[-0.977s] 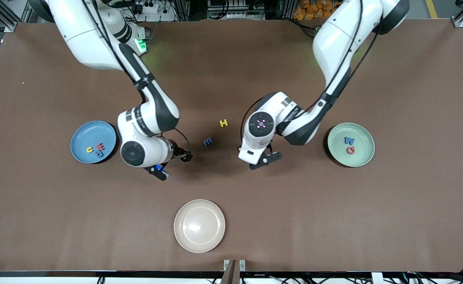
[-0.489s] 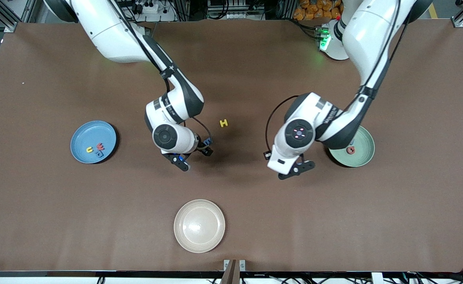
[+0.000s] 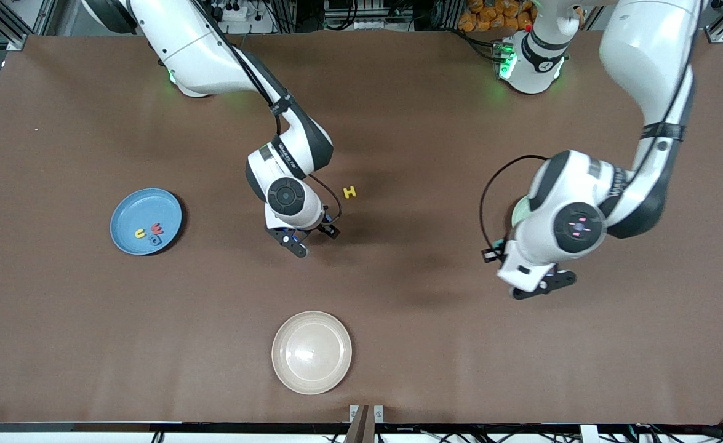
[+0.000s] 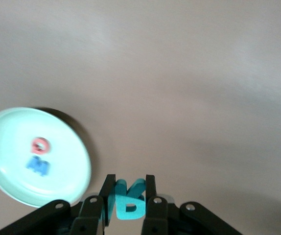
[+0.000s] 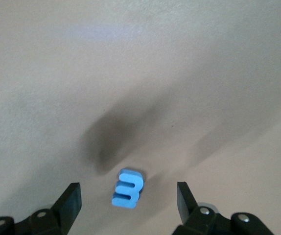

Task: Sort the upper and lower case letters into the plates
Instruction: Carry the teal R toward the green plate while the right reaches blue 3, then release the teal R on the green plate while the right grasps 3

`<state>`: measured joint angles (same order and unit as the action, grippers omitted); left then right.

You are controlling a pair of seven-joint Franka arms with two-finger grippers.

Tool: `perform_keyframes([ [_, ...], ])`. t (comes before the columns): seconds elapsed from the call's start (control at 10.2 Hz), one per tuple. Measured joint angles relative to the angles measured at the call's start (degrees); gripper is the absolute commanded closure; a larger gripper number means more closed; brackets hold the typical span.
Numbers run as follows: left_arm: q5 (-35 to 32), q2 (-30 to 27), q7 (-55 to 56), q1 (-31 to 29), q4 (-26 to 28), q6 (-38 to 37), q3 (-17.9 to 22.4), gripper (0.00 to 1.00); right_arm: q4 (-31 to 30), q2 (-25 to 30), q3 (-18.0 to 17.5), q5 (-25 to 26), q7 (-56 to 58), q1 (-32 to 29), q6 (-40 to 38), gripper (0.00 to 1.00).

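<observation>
With its jaws wide, the right hand (image 5: 128, 205) hangs over the blue letter (image 5: 127, 188) mid-table and should drop to pinch it, while the left hand (image 4: 129, 196), clamped on a teal letter (image 4: 128, 200), must carry it over the mint plate (image 4: 13, 147) nearby.

Your left arm hides most of the mint plate (image 3: 517, 212) in the front view. The blue letter (image 5: 128, 188) sits hidden under your right gripper (image 3: 312, 239) there. Letters in the blue plate (image 3: 128, 212) are too small to read.
</observation>
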<state>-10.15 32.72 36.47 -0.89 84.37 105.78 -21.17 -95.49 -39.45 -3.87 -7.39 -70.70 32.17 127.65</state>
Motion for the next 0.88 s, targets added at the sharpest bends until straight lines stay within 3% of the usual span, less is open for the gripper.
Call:
perform_keyframes([
  [0.68, 0.02, -1.6, -10.6, -11.99, 10.92, 3.15, -0.08, 1.0, -2.55, -0.01, -0.02, 0.06, -3.83, 0.98, 3.25, 0.14],
  [0.88, 0.02, -1.58, -10.63, -12.27, 13.74, 5.37, -0.09, 0.94, -3.0, 0.0, -0.03, 0.14, -7.88, 1.53, 5.37, 0.14],
])
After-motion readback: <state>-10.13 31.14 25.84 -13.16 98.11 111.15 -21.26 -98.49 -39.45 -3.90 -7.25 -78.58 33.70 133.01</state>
